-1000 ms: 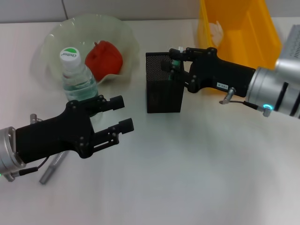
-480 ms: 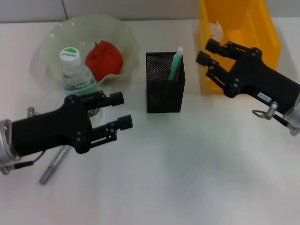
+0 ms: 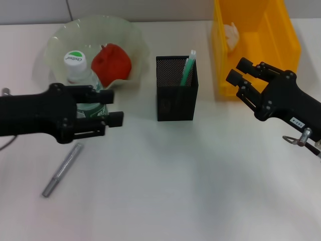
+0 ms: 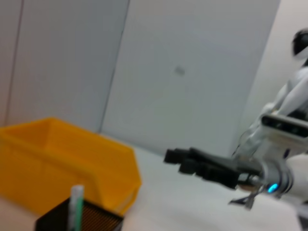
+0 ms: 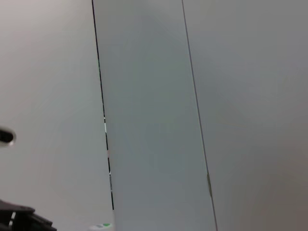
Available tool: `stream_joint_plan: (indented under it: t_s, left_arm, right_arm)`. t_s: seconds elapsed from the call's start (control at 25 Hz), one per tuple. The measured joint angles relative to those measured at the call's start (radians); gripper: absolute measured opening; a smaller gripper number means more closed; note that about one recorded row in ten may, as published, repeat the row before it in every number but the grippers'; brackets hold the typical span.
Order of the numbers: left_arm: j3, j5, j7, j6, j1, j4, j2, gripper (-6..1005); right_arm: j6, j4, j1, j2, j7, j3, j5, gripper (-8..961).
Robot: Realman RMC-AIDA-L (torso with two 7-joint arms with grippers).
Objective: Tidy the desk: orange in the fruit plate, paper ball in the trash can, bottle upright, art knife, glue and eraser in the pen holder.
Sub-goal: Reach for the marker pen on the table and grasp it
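Observation:
The clear bottle stands upright by the pale green fruit plate, which holds a red fruit. My left gripper is open and empty, in front of the bottle. A grey art knife lies on the table below it. The black mesh pen holder holds a green-and-white stick; both show in the left wrist view, holder and stick. My right gripper is open and empty, right of the holder, and shows in the left wrist view. No eraser shows.
A yellow bin stands at the back right with a white paper ball inside; it also shows in the left wrist view. The right wrist view shows mostly grey wall panels.
My right gripper let go of the green-and-white stick in the pen holder and drew back to the right. My left arm moved and turned a little, uncovering the rest of the art knife.

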Motion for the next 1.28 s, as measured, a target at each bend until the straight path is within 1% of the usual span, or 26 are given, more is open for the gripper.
stream_joint_plan:
  t_s: [0.12, 0.2, 0.44, 0.48, 0.52, 0.6, 0.64, 0.68, 0.72, 0.76, 0.8, 0.92, 1.04, 1.08, 1.16, 1.28]
  left_arm:
    - [0.002, 0.072, -0.114, -0.009, 0.012, 0.151, -0.001, 571]
    - [0.005, 0.125, -0.199, -0.011, 0.012, 0.225, -0.001, 571]
    - [0.007, 0.319, -0.395, 0.011, 0.002, 0.428, 0.002, 571]
    - [0.007, 0.319, -0.395, 0.011, 0.002, 0.428, 0.002, 571]
    - [0.007, 0.367, -0.434, 0.029, 0.001, 0.483, 0.003, 571]
    - [0.007, 0.410, -0.475, 0.061, -0.003, 0.529, 0.003, 570]
    - [0.012, 0.438, -0.506, 0.099, -0.011, 0.559, 0.003, 570]
    - [0.012, 0.438, -0.506, 0.099, -0.011, 0.559, 0.003, 570]
    - [0.018, 0.469, -0.537, 0.148, -0.027, 0.588, 0.003, 570]
    - [0.018, 0.469, -0.537, 0.148, -0.027, 0.588, 0.003, 570]
    - [0.030, 0.526, -0.579, 0.196, -0.050, 0.617, 0.003, 570]
    - [0.081, 0.603, -0.644, 0.221, -0.081, 0.643, 0.003, 570]
    - [0.182, 0.695, -0.703, 0.226, -0.121, 0.647, 0.002, 568]
    - [0.232, 0.736, -0.728, 0.227, -0.144, 0.641, 0.000, 567]
    - [0.298, 0.781, -0.763, 0.229, -0.180, 0.619, -0.002, 565]
    - [0.345, 0.816, -0.801, 0.226, -0.232, 0.576, -0.004, 563]
  right_arm:
    - [0.009, 0.004, 0.003, 0.000, -0.003, 0.000, 0.000, 334]
    - [0.015, 0.008, 0.007, -0.001, -0.003, 0.000, 0.001, 335]
    - [0.016, 0.014, 0.011, -0.001, -0.013, 0.000, 0.001, 334]
    - [0.016, 0.014, 0.011, -0.001, -0.020, 0.000, 0.001, 334]
    - [0.016, 0.016, 0.011, -0.001, -0.029, 0.003, 0.001, 334]
    - [0.016, 0.023, 0.012, -0.001, -0.049, 0.014, 0.001, 334]
    - [0.016, 0.023, 0.012, -0.001, -0.049, 0.014, 0.001, 334]
    - [0.016, 0.024, 0.013, -0.001, -0.052, 0.015, 0.001, 334]
    - [0.017, 0.025, 0.013, -0.001, -0.054, 0.015, 0.001, 334]
    - [0.017, 0.025, 0.014, -0.001, -0.055, 0.016, 0.001, 335]
    - [0.017, 0.025, 0.014, -0.001, -0.055, 0.017, 0.001, 335]
    - [0.021, 0.028, 0.014, -0.001, -0.056, 0.021, 0.001, 335]
    - [0.043, 0.030, 0.016, -0.001, -0.057, 0.022, 0.001, 335]
    - [0.053, 0.031, 0.018, -0.001, -0.057, 0.022, 0.001, 335]
    - [0.064, 0.044, 0.028, -0.001, -0.059, 0.022, 0.001, 334]
    - [0.069, 0.075, 0.044, -0.001, -0.078, 0.023, 0.001, 334]
